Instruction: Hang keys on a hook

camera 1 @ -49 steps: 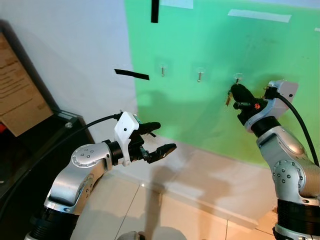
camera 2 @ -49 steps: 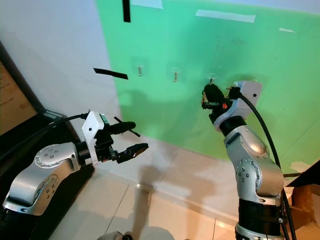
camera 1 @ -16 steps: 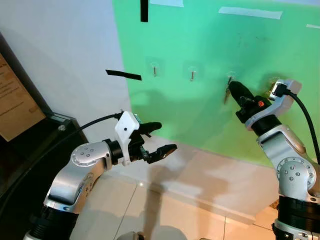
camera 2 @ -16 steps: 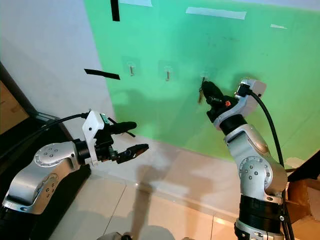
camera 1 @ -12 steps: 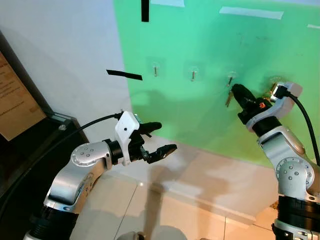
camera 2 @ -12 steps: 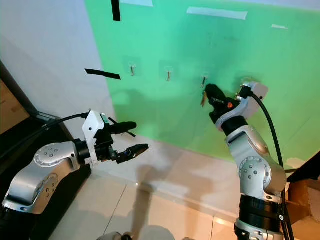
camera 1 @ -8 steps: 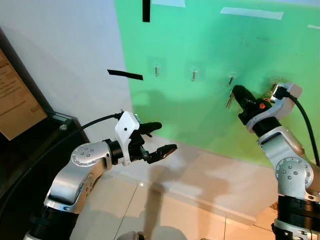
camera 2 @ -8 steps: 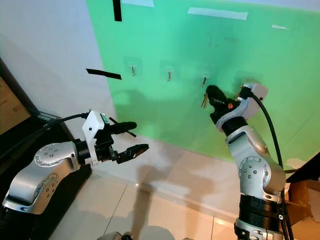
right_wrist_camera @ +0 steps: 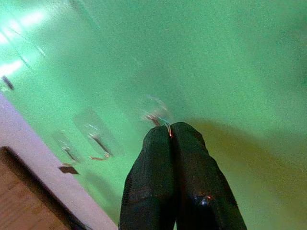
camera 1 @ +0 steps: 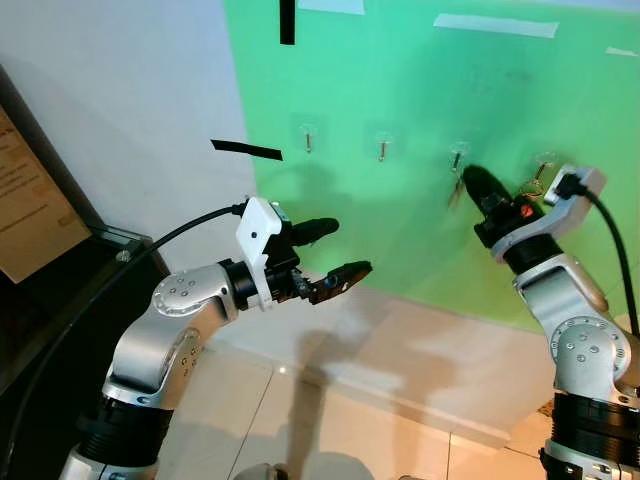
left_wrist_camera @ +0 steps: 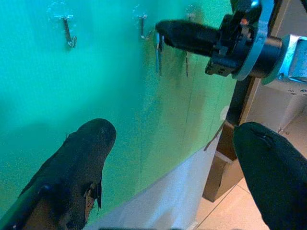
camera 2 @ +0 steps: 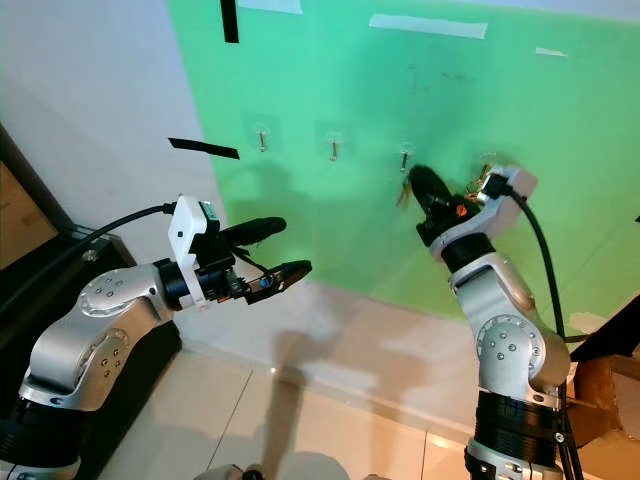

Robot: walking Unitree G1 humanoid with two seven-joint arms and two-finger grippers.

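Note:
Four small clear hooks sit in a row on the green wall [camera 1: 400, 230]. My right gripper [camera 1: 469, 178] is raised to the wall just below and right of the third hook [camera 1: 457, 154]. It is shut on the keys [left_wrist_camera: 157, 50], which dangle from its fingertips [right_wrist_camera: 158, 139] against the wall. In the right wrist view a thin ring shows between the shut tips, right beside a hook [right_wrist_camera: 154, 117]; whether the ring is over it cannot be made out. My left gripper [camera 1: 350, 247] is open with nothing in it, held out in mid-air lower left of the hooks.
Black tape strips [camera 1: 246, 150] and pale tape [camera 1: 495, 24] mark the wall. A dark cabinet [camera 1: 60, 300] with a brown card stands at the left. A white skirting [camera 1: 420, 350] runs under the green wall above a tiled floor.
My left arm has lifted and reached further right, toward the wall. My right gripper has risen slightly with the keys, closer to the third hook.

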